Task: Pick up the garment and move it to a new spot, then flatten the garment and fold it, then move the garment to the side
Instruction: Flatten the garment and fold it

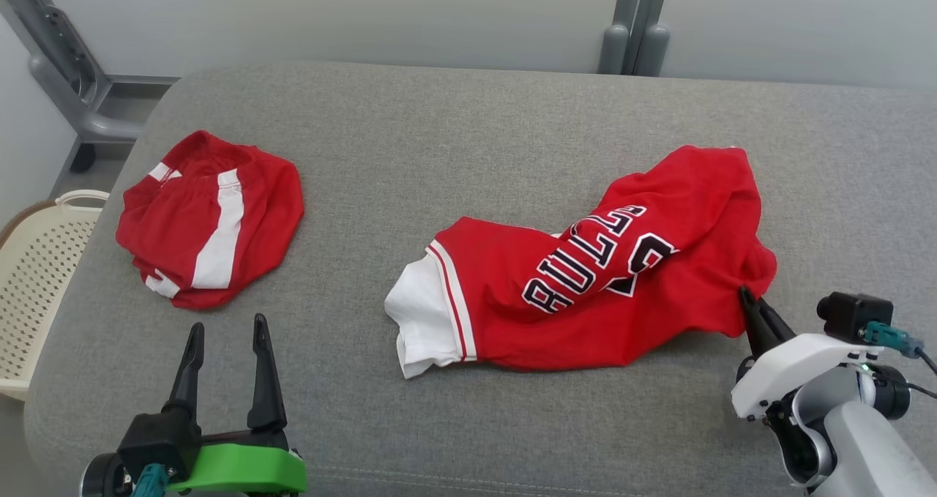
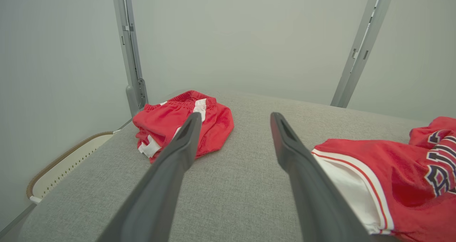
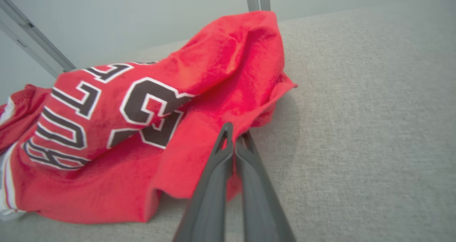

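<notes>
The garment (image 1: 600, 277) is a red jersey with dark lettering and a white trimmed end, lying crumpled on the grey padded surface (image 1: 439, 131) right of centre. My right gripper (image 1: 747, 293) is at the garment's near right edge, and its fingers are shut on a fold of the red cloth. The right wrist view shows the pinch (image 3: 235, 137), with the garment (image 3: 142, 121) bunched around the closed fingertips. At the lower left my left gripper (image 1: 228, 326) stands open and holds nothing. Its view shows its open fingers (image 2: 235, 118) pointing across the surface, with the garment's white end (image 2: 356, 188) to their right.
A folded pile of red shorts with white stripes (image 1: 208, 219) (image 2: 181, 121) lies at the left of the surface. A cream perforated basket (image 1: 36, 277) (image 2: 60, 167) stands off the left edge. Grey frame posts (image 1: 633, 21) rise behind, against a pale wall.
</notes>
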Controlling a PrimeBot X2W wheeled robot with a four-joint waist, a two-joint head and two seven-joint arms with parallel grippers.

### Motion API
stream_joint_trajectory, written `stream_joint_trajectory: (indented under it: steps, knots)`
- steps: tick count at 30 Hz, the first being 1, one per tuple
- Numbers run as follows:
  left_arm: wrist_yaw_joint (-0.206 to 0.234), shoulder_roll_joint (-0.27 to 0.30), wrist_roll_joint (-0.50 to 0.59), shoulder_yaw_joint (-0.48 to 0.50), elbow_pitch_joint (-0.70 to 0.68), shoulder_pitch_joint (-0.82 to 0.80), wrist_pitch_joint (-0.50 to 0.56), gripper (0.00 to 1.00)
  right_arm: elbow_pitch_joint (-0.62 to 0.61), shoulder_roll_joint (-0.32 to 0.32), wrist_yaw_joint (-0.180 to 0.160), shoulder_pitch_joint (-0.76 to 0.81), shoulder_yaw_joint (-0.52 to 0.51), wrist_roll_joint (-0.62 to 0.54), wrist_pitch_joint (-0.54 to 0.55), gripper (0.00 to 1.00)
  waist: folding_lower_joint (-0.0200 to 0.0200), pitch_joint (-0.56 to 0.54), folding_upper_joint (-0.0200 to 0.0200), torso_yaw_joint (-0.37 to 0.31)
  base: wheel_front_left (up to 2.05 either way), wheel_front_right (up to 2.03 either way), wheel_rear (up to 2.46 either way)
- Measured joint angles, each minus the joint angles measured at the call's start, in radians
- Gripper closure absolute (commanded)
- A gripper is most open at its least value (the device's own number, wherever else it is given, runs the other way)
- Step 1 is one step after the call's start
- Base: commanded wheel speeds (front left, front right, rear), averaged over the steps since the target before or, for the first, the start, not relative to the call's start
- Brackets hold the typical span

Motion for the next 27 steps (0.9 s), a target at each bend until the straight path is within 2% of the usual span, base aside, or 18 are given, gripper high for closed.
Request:
stream_joint_trajectory:
  steps: [2, 5, 11, 18, 27]
  knots:
    - [0.003, 0.000, -0.003, 0.001, -0.001, 0.000, 0.000, 0.00, -0.076, 0.010, 0.000, 0.014, -0.024, 0.046, 0.031, 1.00, 0.0000, 0.001, 0.0000, 0.003, 0.00, 0.00, 0.00]
    - [0.003, 0.000, -0.005, -0.002, 0.001, -0.001, 0.000, 0.00, -0.166, -0.013, 0.000, 0.023, -0.033, 0.022, 0.099, 1.00, 0.0000, 0.003, 0.0000, 0.009, 0.00, 0.00, 0.00]
    - [0.003, 0.000, -0.007, -0.013, 0.002, -0.005, 0.000, 0.00, -0.202, -0.004, 0.000, -0.029, -0.023, -0.040, 0.149, 1.00, 0.0000, 0.005, 0.0000, 0.028, 0.00, 0.00, 0.00]
    - [0.003, 0.000, -0.015, -0.038, 0.009, -0.025, 0.000, 0.00, -0.081, 0.015, 0.000, -0.172, 0.000, -0.097, 0.151, 1.00, 0.0000, 0.022, 0.0000, 0.054, 0.00, 0.00, 0.00]
    - [0.003, 0.000, -0.024, -0.063, 0.021, -0.057, 0.000, 0.00, 0.210, 0.017, 0.000, -0.371, 0.040, -0.151, 0.060, 1.00, 0.0000, 0.063, 0.0000, 0.098, 0.00, 0.00, 0.00]
